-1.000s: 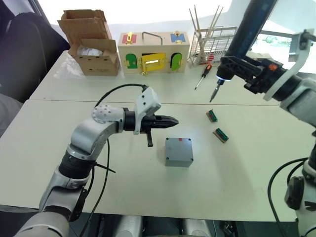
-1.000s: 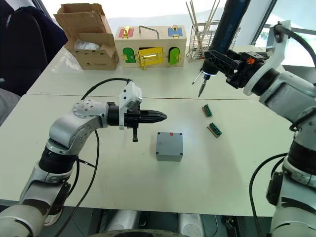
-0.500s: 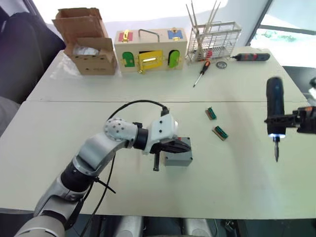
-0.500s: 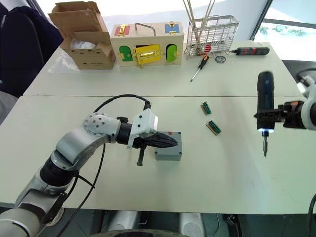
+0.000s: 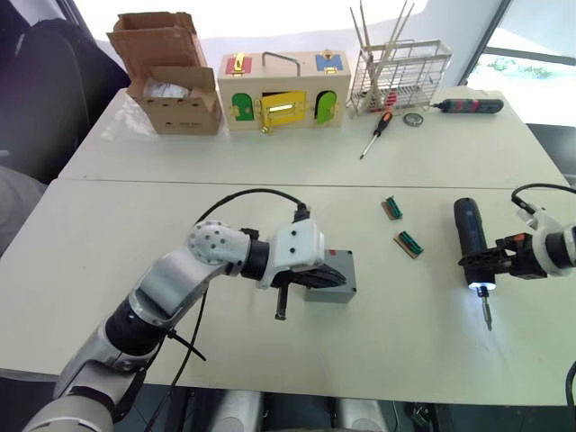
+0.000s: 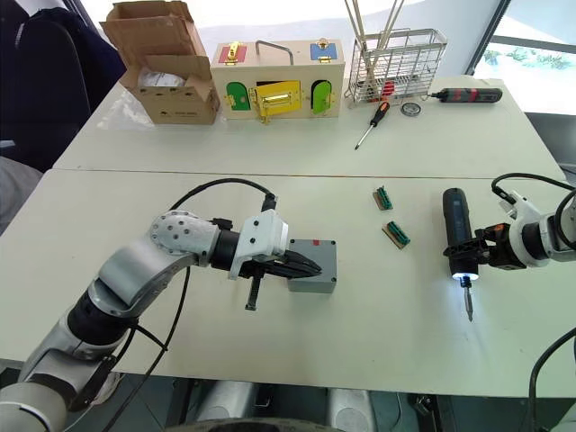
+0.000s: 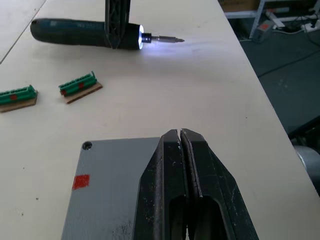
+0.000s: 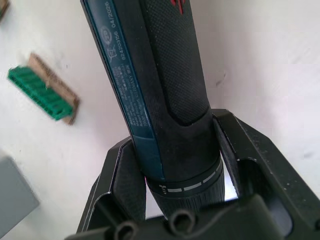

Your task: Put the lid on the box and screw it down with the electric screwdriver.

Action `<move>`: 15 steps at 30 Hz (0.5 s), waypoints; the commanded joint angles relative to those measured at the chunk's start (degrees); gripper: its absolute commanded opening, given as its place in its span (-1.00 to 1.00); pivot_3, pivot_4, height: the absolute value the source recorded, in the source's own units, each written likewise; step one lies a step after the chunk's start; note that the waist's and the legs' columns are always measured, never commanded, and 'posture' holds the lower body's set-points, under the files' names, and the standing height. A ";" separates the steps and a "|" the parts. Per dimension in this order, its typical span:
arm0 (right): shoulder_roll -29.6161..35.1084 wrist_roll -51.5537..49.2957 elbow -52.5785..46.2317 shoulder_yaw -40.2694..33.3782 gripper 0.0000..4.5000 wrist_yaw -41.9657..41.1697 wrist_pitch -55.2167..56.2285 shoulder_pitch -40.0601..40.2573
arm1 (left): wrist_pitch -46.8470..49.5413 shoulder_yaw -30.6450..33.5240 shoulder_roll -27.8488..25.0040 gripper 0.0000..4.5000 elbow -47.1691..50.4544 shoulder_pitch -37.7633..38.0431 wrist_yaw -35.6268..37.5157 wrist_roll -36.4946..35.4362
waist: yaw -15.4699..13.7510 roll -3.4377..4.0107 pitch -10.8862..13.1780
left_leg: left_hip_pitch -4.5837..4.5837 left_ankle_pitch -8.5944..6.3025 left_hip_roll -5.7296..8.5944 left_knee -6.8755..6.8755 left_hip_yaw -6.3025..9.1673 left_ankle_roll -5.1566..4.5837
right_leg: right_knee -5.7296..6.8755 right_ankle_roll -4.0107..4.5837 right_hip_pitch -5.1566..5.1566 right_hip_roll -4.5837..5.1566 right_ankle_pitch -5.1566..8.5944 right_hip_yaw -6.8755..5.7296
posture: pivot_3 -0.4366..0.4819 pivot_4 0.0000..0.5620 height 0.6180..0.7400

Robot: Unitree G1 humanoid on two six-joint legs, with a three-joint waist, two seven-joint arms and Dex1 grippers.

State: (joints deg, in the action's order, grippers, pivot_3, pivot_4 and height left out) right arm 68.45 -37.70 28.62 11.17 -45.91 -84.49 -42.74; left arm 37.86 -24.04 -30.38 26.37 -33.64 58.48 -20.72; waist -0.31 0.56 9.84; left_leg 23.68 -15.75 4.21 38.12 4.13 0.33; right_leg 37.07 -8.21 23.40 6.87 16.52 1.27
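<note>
The grey box [image 5: 348, 267] stands mid-table with the flat grey lid [image 7: 107, 175] lying on top of it; a corner screw hole and a small red mark show. My left gripper [image 5: 331, 278] is shut, and its closed fingers [image 7: 172, 165] hover above the lid. To the right, my right gripper [image 5: 480, 263] is shut on the electric screwdriver [image 5: 468, 232], a thick dark cylinder held low over the table. Its tip light is lit and its bit [image 6: 467, 305] points toward the near edge, well apart from the box. The right wrist view shows the fingers [image 8: 235, 150] clamped round the electric screwdriver [image 8: 165, 75].
Two green terminal blocks [image 5: 393, 207] [image 5: 410, 243] lie between box and screwdriver. At the back stand a cardboard carton [image 5: 171, 72], a wooden box with coloured doors [image 5: 279, 90] and a wire rack [image 5: 400, 76]. A red-and-black hand screwdriver [image 5: 373, 135] and a black tool [image 5: 468, 106] lie nearby.
My right arm has brought the electric screwdriver from high at the back down to low over the table's right side. My left gripper moved from beside the box to above its lid.
</note>
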 commanded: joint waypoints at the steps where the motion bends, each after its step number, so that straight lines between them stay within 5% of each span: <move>1: -0.68 3.72 1.32 0.40 0.04 -2.31 2.63 -2.28 | 0.25 1.48 -0.20 -1.00 1.35 -0.18 -1.45 0.10 | 0.01 -0.02 0.00 | 0.00 0.00 0.00 0.00 0.00 0.00 | 0.01 0.00 0.00 0.00 0.00 0.00 | -0.05 -0.47 0.84; 7: -1.51 8.15 0.34 1.67 0.99 -4.33 4.13 -2.51 | -2.54 3.57 0.06 -1.00 -3.01 -1.90 -3.69 2.03 | 0.03 -0.08 0.00 | -0.04 0.00 0.00 0.04 0.01 0.01 | 0.01 0.00 -0.06 -0.01 0.00 -0.01 | -0.05 -0.47 0.84; 12: -2.71 12.62 -0.23 -0.73 0.99 -4.54 12.98 -8.99 | -2.74 13.09 7.08 -1.00 -10.00 -7.69 -11.71 -0.66 | -0.31 -0.21 0.06 | -0.04 0.01 0.04 0.15 0.03 0.01 | 0.00 -0.01 -0.13 0.00 -0.01 -0.02 | -0.05 -0.47 0.84; 15: -2.37 11.72 -9.39 -2.82 0.99 -10.34 20.44 -12.99 | -2.69 10.15 -0.19 -1.00 -9.70 -6.11 -5.41 1.74 | 1.12 0.02 0.02 | -0.01 0.02 0.01 -0.05 -0.14 0.05 | 0.05 -0.08 0.14 0.02 -0.04 0.07 | -0.05 -0.47 0.84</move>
State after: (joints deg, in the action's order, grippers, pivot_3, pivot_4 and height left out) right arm 64.40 -25.58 24.72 11.49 -53.27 -67.63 -53.17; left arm 35.48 -13.15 -28.59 16.09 -41.18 50.49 -19.87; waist 0.82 0.58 9.86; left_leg 23.64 -15.73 4.18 37.90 3.97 0.38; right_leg 37.16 -8.31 23.65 6.87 16.49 1.33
